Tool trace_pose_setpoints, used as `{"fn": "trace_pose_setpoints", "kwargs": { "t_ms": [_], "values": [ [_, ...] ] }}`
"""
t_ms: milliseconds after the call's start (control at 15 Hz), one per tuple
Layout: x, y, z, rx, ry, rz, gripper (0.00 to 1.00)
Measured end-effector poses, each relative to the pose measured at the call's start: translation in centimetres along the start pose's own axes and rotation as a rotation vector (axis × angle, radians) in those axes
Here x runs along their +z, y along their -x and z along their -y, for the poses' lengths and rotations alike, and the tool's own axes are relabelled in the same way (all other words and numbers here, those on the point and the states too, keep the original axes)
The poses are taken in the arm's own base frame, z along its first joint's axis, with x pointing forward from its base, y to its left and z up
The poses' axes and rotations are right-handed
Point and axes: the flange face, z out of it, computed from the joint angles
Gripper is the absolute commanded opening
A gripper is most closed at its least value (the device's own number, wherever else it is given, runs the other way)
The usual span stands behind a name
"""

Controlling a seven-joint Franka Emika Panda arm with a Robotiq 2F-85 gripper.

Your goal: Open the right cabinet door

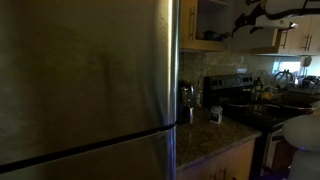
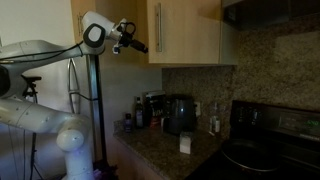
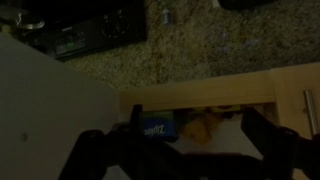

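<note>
The right cabinet door (image 2: 190, 30) is a light-tan panel with a slim metal bar handle (image 2: 157, 20) along its left edge. My gripper (image 2: 142, 47) is at the end of the raised arm, just left of that handle edge and apart from it. In the wrist view, which stands upside down, the two dark fingers of the gripper (image 3: 192, 128) are spread open with nothing between them. Beyond them I see a cabinet shelf with a blue Ziploc box (image 3: 157, 127) and a yellowish item (image 3: 205, 122). An exterior view shows an open cabinet bay (image 1: 212, 25) with items inside.
A large stainless-steel fridge (image 1: 85, 80) fills the near side. A granite counter (image 2: 170, 150) carries a dark appliance (image 2: 180, 115), small jars and a white container (image 2: 186, 143). A black stove (image 2: 265, 145) stands further along. More tan doors (image 1: 292, 40) hang beyond the arm.
</note>
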Motion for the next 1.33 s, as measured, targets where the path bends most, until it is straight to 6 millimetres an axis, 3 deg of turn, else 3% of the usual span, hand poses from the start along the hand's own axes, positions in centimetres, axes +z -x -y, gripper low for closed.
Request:
{"fn": "trace_pose_setpoints", "kwargs": {
  "t_ms": [400, 933, 1333],
  "values": [
    [-1.5, -2.6, -5.3, 0.028, 0.106, -0.199, 1.0],
    [-0.7, -3.1, -9.8, 0.088, 0.199, -0.223, 1.0],
    [1.2, -2.6, -17.7, 0.209, 0.306, -0.19, 1.0]
  ]
}}
